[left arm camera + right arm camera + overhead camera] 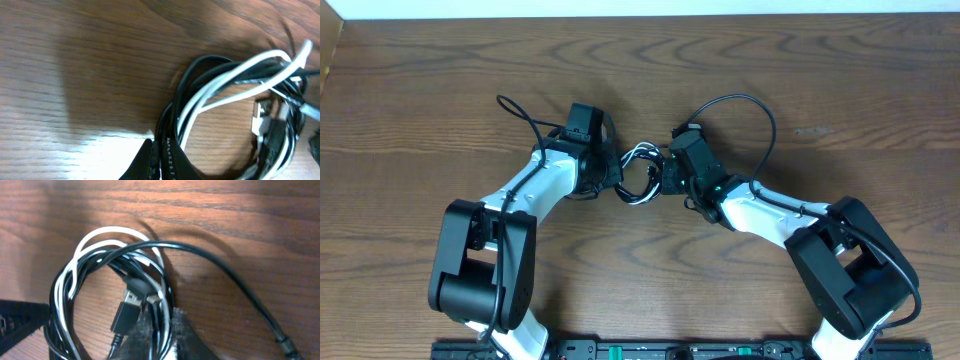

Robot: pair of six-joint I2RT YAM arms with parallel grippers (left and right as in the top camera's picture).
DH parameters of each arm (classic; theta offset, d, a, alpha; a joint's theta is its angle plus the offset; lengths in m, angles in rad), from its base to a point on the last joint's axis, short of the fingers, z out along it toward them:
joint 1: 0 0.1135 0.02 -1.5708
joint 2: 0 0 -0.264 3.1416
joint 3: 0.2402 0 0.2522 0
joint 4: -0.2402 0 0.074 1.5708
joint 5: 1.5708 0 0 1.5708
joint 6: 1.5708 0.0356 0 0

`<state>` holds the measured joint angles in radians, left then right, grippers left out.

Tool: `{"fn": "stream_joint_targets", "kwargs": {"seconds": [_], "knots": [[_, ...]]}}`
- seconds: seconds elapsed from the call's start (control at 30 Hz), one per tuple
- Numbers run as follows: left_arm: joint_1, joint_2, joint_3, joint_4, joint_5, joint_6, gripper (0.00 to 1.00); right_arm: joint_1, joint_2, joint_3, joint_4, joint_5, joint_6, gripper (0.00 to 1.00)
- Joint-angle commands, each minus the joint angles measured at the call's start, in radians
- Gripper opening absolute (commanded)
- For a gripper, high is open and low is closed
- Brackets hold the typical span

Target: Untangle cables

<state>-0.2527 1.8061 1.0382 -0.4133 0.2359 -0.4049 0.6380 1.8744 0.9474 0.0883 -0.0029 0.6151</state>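
Cables (pixel 638 172) lie bunched between both claws.

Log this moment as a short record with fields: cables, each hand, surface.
cables: white cable and black cable coiled together in one tangled bundle
plugs: small plug ends inside the coil
left hand: at the bundle's left side, grip unclear
right hand: at the bundle's right side, grip unclear
surface: wooden table

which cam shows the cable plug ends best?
Right wrist: plugs sit sharp in the middle of the coil. Left wrist shows one white plug, blurred. Overhead shows only a small bundle between the arms; no plugs discernible.
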Motion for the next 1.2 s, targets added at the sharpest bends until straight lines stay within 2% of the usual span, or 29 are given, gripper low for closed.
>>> {"fn": "stream_joint_targets", "kwargs": {"seconds": [0.0,0.13,0.5,0.63,0.8,0.97,1.07,1.17], "knots": [[-0.001,-0.020,-0.008,-0.022,-0.137,-0.060,0.08,0.005,0.006,0.013,0.002,0.011,-0.002,0.23],[0.001,-0.020,-0.008,-0.050,-0.231,-0.115,0.08,0.005,0.006,0.013,0.002,0.011,-0.002,0.25],[0.135,-0.020,-0.008,-0.107,-0.229,-0.129,0.08,0.005,0.006,0.013,0.002,0.012,-0.002,0.24],[0.197,-0.020,-0.008,-0.132,-0.208,-0.132,0.08,0.005,0.006,0.013,0.002,0.012,-0.002,0.24],[0.245,-0.023,-0.008,-0.140,-0.106,-0.126,0.08,0.005,0.006,0.013,0.002,0.012,-0.002,0.24],[0.259,-0.074,-0.005,-0.140,0.052,0.039,0.08,0.005,0.006,0.013,0.005,0.012,-0.003,0.25],[0.250,-0.144,-0.005,-0.153,0.059,0.109,0.10,0.005,0.006,0.013,0.006,0.012,-0.003,0.25],[0.249,-0.210,-0.005,-0.166,0.059,0.128,0.13,0.005,0.006,0.013,0.006,0.012,-0.003,0.25]]}}
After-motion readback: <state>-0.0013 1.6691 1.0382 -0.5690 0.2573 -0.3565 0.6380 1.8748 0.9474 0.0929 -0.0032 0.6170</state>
